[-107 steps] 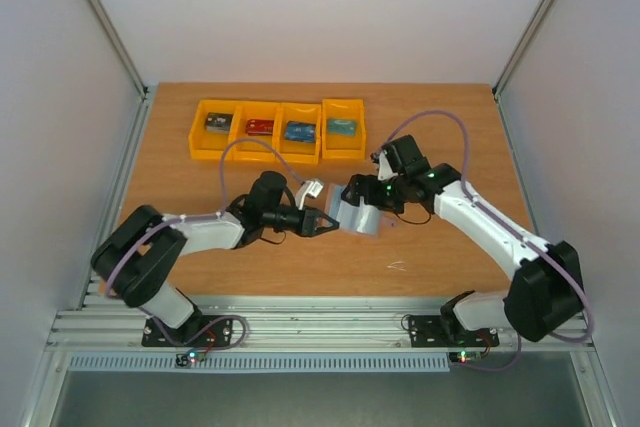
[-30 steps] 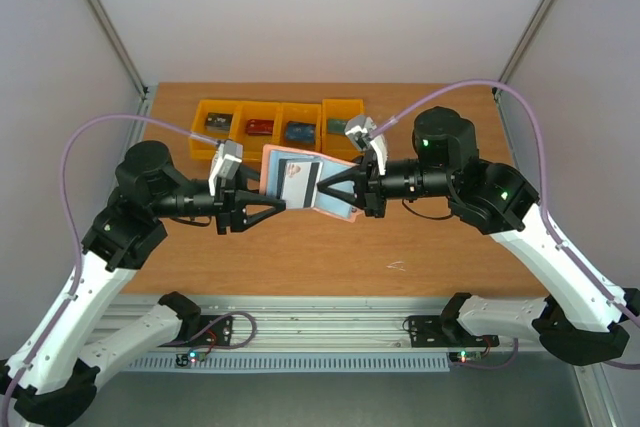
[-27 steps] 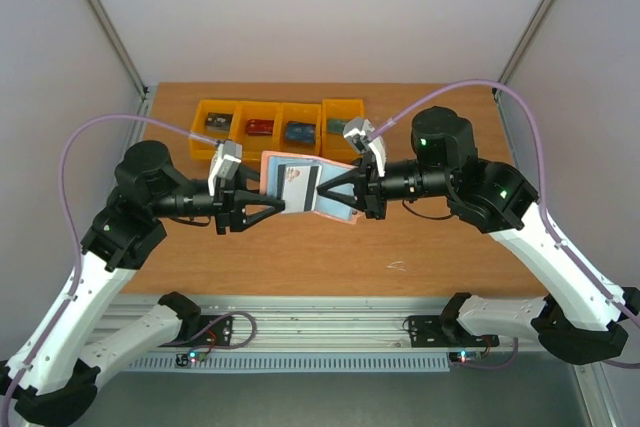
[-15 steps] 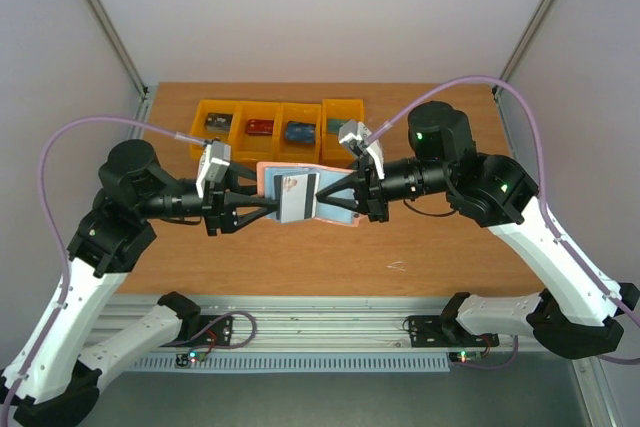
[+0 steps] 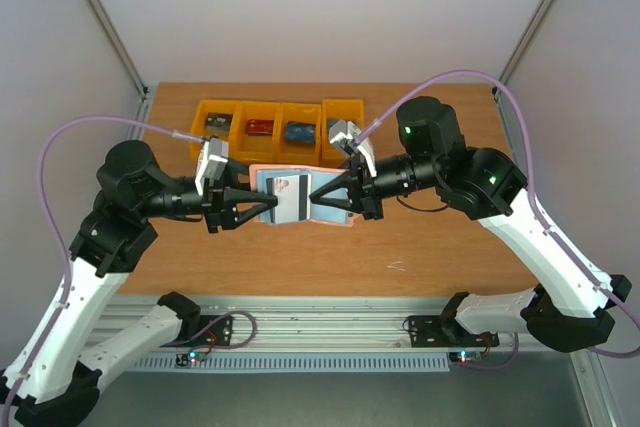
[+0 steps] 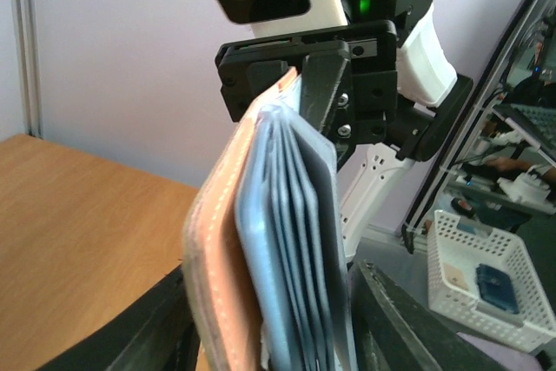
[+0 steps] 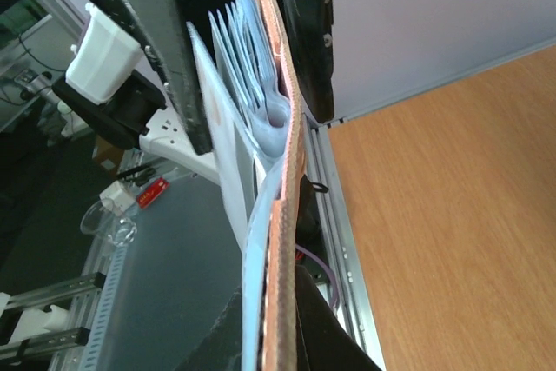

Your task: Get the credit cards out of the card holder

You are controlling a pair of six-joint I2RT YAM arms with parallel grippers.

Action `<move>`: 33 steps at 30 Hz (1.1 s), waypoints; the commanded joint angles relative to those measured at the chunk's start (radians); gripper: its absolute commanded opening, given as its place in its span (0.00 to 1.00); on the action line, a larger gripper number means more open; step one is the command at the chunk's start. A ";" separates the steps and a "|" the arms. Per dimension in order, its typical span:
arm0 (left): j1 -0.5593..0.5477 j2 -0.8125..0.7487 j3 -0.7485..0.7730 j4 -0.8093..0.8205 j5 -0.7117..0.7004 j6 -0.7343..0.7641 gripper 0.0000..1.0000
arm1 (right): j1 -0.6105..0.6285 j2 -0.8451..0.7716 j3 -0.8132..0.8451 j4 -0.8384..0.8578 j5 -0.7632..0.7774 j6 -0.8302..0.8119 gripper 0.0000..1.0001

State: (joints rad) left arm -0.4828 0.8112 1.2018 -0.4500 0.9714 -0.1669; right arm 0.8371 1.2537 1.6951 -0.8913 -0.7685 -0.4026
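Right end effector point(image 5: 314, 197) pinches card holder point(image 6: 224, 277); left end effector point(image 5: 262, 204) grip unclear.

Top view: fixed camera above and behind both arms, looking down and forward over the tabletop point(image 5: 430, 247). The arm bases sit at its lower edge and the orange bins point(image 5: 280, 107) at the far side. It is distant and covers the whole workspace.

Left wrist view: carried on the left arm, facing the right arm point(image 6: 421, 49). It sits very close to the card holder point(image 6: 221, 258), seen edge-on.

Right wrist view: opposite heading, facing the left arm point(image 7: 109, 54), equally close. It is apparently rolled sideways, with the tabletop standing at the right.

Shared: all three views contain the card holder, and each wrist view sees the opposing arm.
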 commanded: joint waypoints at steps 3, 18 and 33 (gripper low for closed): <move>0.007 -0.013 0.005 0.053 0.007 -0.042 0.44 | 0.002 -0.011 0.040 -0.001 -0.040 -0.027 0.01; 0.041 -0.034 0.013 -0.020 -0.012 0.046 0.39 | 0.002 -0.016 0.041 -0.026 -0.051 -0.035 0.01; -0.041 0.003 -0.103 0.213 -0.074 -0.163 0.32 | 0.002 0.016 0.072 -0.029 -0.066 -0.036 0.01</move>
State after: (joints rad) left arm -0.5034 0.7986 1.1385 -0.3584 0.9165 -0.2569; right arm 0.8368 1.2556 1.7283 -0.9329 -0.8017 -0.4255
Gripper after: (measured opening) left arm 0.317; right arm 0.026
